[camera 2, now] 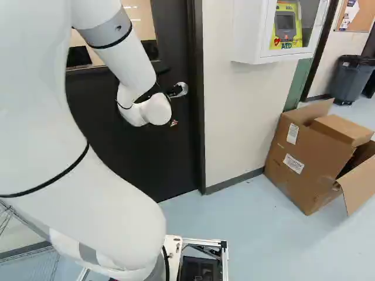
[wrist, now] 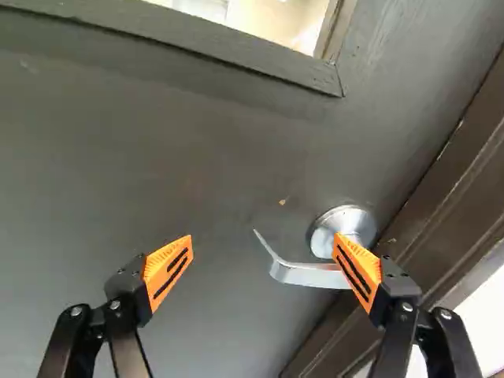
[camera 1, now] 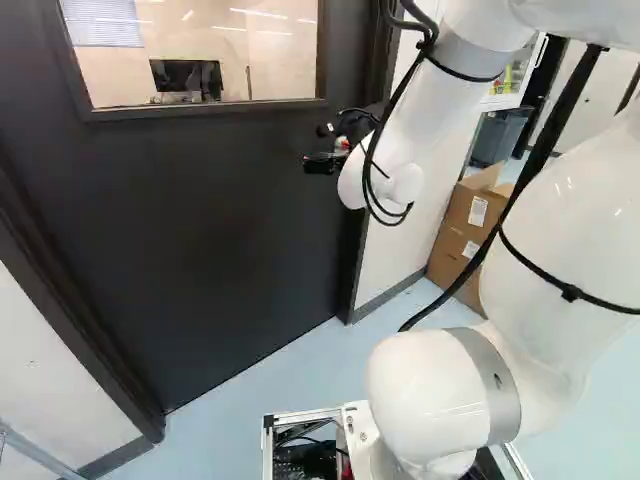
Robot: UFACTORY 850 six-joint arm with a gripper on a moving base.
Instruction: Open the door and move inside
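Note:
In the left base view the gripper [camera 1: 322, 160] is at the dark door [camera 1: 200, 230], near the door's frame-side edge. The wrist view shows the gripper [wrist: 264, 262] with its fingers wide apart. The silver lever handle [wrist: 303, 273] lies ahead, its free end between the two fingers; one finger overlaps the lever near its round base, and contact cannot be told. In the right base view the handle [camera 2: 182, 89] shows just beyond the wrist. The door stands closed in its frame.
A white wall with an AED cabinet [camera 2: 266, 55] is right of the door. Cardboard boxes [camera 2: 310, 155] stand on the floor by that wall, with a grey bin [camera 2: 350, 79] farther back. The door has a window [camera 1: 200, 50]. Left of it is another wall [camera 1: 60, 380].

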